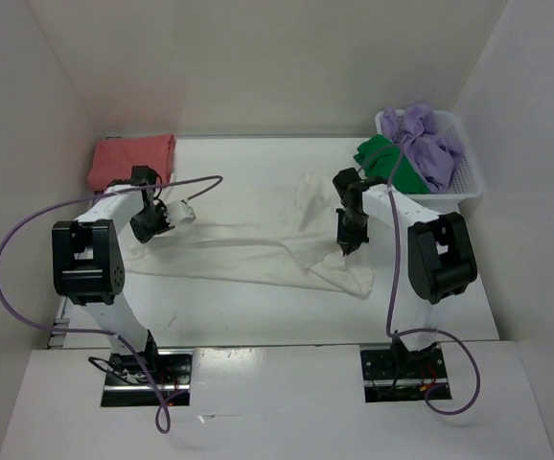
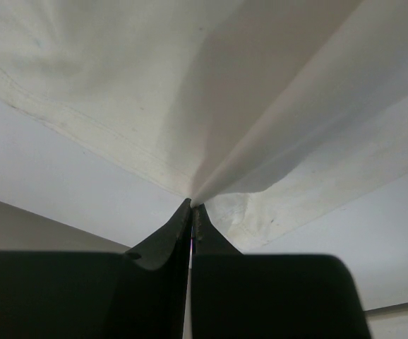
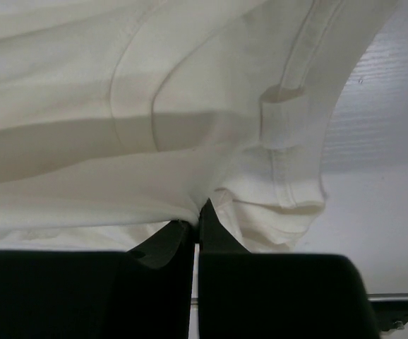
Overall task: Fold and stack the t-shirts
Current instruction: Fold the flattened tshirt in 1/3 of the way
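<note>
The cream-white t-shirt (image 1: 258, 251) lies spread across the middle of the table, stretched between both arms. My left gripper (image 1: 143, 233) is shut on its left edge; the left wrist view shows my left gripper (image 2: 192, 205) pinching a fold of the white cloth (image 2: 225, 92). My right gripper (image 1: 345, 246) is shut on the shirt's right part, and in the right wrist view my right gripper (image 3: 198, 212) bites the cloth (image 3: 154, 106) beside a hemmed edge. A folded salmon-red t-shirt (image 1: 131, 160) lies at the back left. Green (image 1: 389, 161) and lavender (image 1: 427, 142) t-shirts sit in the basket.
A white mesh basket (image 1: 471, 172) stands at the back right corner. White walls close in the table on the left, back and right. Purple cables loop from both arms near the front edge.
</note>
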